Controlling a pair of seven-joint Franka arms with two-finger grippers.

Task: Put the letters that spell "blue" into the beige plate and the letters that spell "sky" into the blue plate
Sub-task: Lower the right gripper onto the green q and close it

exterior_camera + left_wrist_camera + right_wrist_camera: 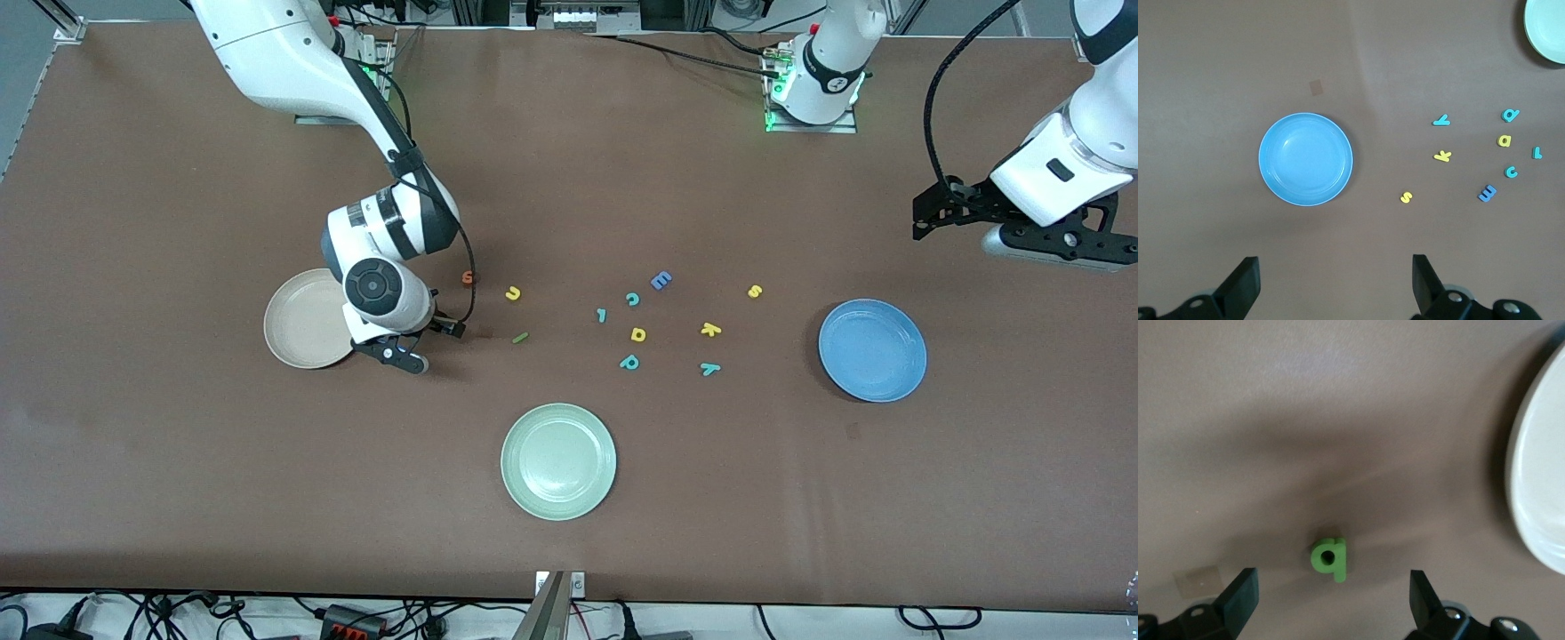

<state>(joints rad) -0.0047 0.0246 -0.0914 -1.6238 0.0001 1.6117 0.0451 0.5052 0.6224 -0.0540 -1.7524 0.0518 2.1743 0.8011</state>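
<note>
My right gripper point(427, 342) hangs open low over the table beside the beige plate point(298, 342), straddling the green "b" point(1329, 559) without touching it. The orange "e" point(467, 277), yellow "u" point(513, 293) and green "l" point(520, 337) lie close by, toward the table's middle. The yellow "s" point(755, 291), yellow "k" point(709, 330) and teal "y" point(709, 369) lie near the empty blue plate point(871, 349). My left gripper point(1053, 242) waits high and open, holding nothing, at the left arm's end. In the front view the right hand hides the "b".
A pale green plate point(558, 460) sits nearest the front camera. The blue "m" point(661, 281), teal "c" point(632, 300), teal "l" point(602, 315), yellow "a" point(638, 334) and teal "p" point(629, 362) lie scattered mid-table. A small tape patch point(1198, 580) is near the "b".
</note>
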